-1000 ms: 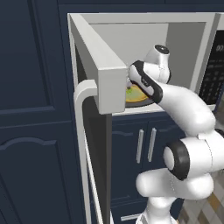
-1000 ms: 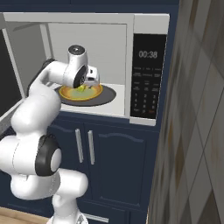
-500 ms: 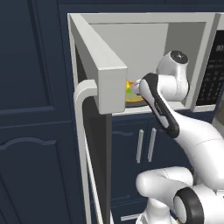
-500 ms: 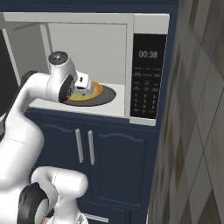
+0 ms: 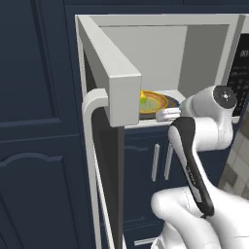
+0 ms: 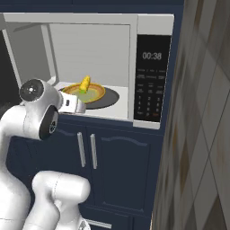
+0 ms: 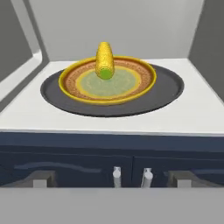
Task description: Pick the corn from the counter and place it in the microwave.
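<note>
The corn [image 7: 104, 60] lies on the yellow-orange plate [image 7: 141, 81] inside the open microwave [image 6: 152, 67], its green end toward the hand camera. It also shows as a yellow cob [image 6: 85, 84] and peeks past the door [image 5: 144, 97]. The plate rests on the dark turntable [image 7: 171, 89]. My gripper [image 7: 112, 179] is open and holds nothing. It hangs just outside the microwave's front edge [image 6: 76, 105], level with the plate and apart from the corn. The counter is out of view.
The microwave door [image 5: 109, 68] stands swung open on the left, close beside my arm. Navy cabinet doors with silver handles [image 6: 85, 150] sit below the microwave. A tiled wall [image 6: 202, 134] rises on the right.
My hand has pulled back out of the microwave cavity, from over the plate to just in front of the opening. The corn stays on the plate.
</note>
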Controlling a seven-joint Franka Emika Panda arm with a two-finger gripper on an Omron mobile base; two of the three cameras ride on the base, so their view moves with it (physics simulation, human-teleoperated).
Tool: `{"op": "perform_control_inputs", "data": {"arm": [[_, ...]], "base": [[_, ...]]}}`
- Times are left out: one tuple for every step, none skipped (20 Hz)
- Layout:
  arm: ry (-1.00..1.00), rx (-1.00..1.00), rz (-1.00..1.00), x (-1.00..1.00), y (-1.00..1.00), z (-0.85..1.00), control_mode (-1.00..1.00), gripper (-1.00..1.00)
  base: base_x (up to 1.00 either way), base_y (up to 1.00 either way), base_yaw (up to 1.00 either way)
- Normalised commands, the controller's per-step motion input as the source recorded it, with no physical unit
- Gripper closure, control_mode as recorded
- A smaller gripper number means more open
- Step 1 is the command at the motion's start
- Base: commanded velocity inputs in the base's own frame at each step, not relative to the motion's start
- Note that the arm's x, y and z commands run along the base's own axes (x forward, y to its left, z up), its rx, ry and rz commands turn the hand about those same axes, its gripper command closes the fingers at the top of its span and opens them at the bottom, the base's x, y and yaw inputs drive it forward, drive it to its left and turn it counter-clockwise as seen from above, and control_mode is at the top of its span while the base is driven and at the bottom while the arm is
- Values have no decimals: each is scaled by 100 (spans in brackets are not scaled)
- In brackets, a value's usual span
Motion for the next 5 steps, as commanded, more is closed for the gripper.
{"op": "perform_control_inputs", "data": {"arm": [[-4, 0, -3, -100, -1, 26, -100, -100], [-3, 0, -3, -100, 0, 22, -100, -100], [-3, 0, -3, -100, 0, 11, -100, -100], [-9, 0, -3, -100, 0, 0, -100, -100], [-9, 0, -1, -100, 0, 6, -100, -100]], "base": [[0, 0, 0], [0, 0, 0], [0, 0, 0], [0, 0, 0], [0, 0, 0]]}}
